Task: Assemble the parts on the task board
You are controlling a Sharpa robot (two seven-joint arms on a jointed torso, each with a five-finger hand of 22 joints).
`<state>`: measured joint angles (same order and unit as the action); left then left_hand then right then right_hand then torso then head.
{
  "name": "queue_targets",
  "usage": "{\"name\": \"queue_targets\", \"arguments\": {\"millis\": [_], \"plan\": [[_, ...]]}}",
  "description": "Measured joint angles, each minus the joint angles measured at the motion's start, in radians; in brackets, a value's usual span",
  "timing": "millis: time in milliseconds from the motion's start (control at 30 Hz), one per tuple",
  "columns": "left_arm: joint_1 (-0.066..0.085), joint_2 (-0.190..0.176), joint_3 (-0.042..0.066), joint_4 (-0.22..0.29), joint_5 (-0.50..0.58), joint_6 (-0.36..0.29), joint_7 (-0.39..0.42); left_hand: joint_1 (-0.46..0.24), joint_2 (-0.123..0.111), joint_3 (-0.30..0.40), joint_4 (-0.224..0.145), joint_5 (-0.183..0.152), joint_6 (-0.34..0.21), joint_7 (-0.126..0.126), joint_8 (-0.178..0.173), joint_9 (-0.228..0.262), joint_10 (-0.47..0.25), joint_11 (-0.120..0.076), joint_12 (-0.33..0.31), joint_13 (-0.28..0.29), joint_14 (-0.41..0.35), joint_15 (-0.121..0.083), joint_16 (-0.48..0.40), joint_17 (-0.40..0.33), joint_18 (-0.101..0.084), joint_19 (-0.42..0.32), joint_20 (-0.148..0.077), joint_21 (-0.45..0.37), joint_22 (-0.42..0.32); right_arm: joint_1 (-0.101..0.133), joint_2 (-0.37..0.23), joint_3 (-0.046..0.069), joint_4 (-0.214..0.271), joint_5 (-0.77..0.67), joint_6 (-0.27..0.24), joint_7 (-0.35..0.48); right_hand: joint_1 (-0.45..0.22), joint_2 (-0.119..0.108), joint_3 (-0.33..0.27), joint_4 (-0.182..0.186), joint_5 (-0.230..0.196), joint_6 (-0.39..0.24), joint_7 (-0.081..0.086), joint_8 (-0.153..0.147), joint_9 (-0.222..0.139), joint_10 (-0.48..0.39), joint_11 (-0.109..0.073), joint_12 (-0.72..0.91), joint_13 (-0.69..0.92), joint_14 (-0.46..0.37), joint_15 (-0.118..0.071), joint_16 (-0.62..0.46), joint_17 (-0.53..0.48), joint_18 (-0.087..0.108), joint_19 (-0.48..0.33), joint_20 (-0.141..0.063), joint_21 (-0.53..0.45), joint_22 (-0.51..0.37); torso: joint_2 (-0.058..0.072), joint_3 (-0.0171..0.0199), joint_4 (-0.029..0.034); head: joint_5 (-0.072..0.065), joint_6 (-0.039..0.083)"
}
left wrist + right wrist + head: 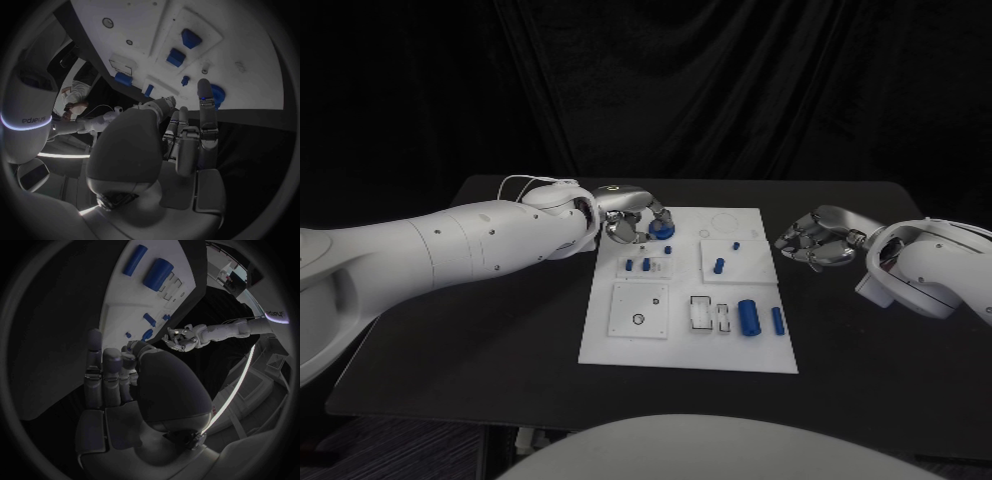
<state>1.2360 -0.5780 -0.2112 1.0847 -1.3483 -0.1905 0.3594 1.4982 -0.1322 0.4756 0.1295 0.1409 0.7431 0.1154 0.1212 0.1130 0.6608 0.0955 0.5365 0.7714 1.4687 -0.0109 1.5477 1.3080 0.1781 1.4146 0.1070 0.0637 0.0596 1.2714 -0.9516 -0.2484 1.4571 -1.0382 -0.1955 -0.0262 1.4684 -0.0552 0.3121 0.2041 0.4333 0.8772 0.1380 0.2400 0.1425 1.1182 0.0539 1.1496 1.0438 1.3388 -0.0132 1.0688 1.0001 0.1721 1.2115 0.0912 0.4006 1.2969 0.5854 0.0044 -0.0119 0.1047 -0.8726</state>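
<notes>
In the head view the left hand [629, 222] reaches over a blue part [662, 230] near the far left corner of the white task board [625, 345], while the right hand [818, 238] hangs beside the board's right edge, fingers curled in on nothing. The left wrist view shows that blue part [217, 93] beside a fingertip at the board's edge. In the right wrist view the right hand [119, 385] holds nothing, off the board's edge over the black table [56, 330].

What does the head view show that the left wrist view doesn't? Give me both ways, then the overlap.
Head view: the left arm along its length and the task board whole on the black table. Left wrist view: the left robot hand from behind, a fingertip beside a blue part. Both: board, blue part, that hand.
</notes>
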Motion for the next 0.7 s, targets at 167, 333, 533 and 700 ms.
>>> {"name": "queue_targets", "arguments": {"millis": [167, 333, 533, 700], "plan": [[0.003, 0.023, 0.0, -0.017, -0.062, 0.012, -0.023, 0.0, 0.0, -0.023, -0.007, -0.023, 0.025, 0.01, 0.006, 0.011, 0.038, 0.0, -0.078, -0.09, 0.0, 0.0, -0.001, 0.0, 0.0, -0.017, 0.0, 0.0, -0.001, 0.0, 0.003, 0.0, -0.001, 0.0, 0.005, -0.002, 0.0, 0.0, 0.0, 0.0, 0.0, 0.0, 0.0, 0.0, 0.0, 0.0, 0.0, 0.0, 0.0, 0.0, 0.0, 0.0, 0.0, 0.0, 0.0, 0.0, -0.006, -0.001, 0.0, 0.0, 0.0002, -0.006, 0.0], [0.005, 0.041, 0.0, -0.022, -0.152, 0.019, -0.049, -0.007, -0.007, -0.085, -0.026, -0.055, 0.057, -0.011, 0.006, 0.029, 0.033, -0.031, -0.227, -0.249, -0.005, -0.005, -0.005, 0.0, 0.0, -0.055, -0.005, -0.004, -0.002, 0.0, 0.006, 0.0, -0.005, 0.0, 0.01, -0.004, 0.0, 0.0, 0.0, 0.0, 0.0, 0.0, 0.0, 0.0, 0.0, 0.0, 0.0, 0.0, -0.001, 0.0, 0.0, 0.0, -0.002, 0.0, 0.0, 0.0, -0.006, -0.001, -0.001, 0.0001, 0.0003, -0.01, 0.0], [0.007, 0.059, 0.0, -0.024, -0.249, 0.027, -0.073, -0.026, -0.026, -0.158, -0.017, -0.027, 0.07, -0.017, -0.004, 0.033, 0.03, -0.044, -0.275, -0.32, -0.002, -0.009, -0.008, 0.0, 0.0, -0.057, -0.007, -0.004, -0.002, 0.0, 0.01, 0.0, -0.009, 0.0, 0.015, -0.005, 0.0, 0.0, 0.003, -0.003, 0.0, 0.004, -0.004, 0.0, 0.0, 0.0, 0.0, 0.0, -0.001, 0.0, 0.0, 0.0, -0.002, 0.0, 0.0, 0.0, -0.006, -0.002, -0.001, 0.0002, 0.0004, -0.014, 0.0], [0.01, 0.066, 0.0, -0.024, -0.308, 0.028, -0.083, -0.03, -0.022, -0.177, -0.02, -0.019, 0.088, -0.021, -0.008, 0.037, 0.064, -0.045, -0.278, -0.341, -0.002, -0.009, -0.011, 0.0, 0.0, -0.064, -0.007, -0.004, -0.002, 0.0, 0.012, 0.0, -0.01, 0.0, 0.018, -0.006, 0.004, -0.004, 0.003, -0.003, 0.0, 0.004, -0.004, 0.0, 0.0, 0.0, 0.0, 0.0, -0.001, 0.0, 0.0, -0.004, -0.002, 0.0, 0.0, 0.0, -0.006, -0.002, -0.001, 0.0005, 0.0004, -0.016, 0.0]]}}
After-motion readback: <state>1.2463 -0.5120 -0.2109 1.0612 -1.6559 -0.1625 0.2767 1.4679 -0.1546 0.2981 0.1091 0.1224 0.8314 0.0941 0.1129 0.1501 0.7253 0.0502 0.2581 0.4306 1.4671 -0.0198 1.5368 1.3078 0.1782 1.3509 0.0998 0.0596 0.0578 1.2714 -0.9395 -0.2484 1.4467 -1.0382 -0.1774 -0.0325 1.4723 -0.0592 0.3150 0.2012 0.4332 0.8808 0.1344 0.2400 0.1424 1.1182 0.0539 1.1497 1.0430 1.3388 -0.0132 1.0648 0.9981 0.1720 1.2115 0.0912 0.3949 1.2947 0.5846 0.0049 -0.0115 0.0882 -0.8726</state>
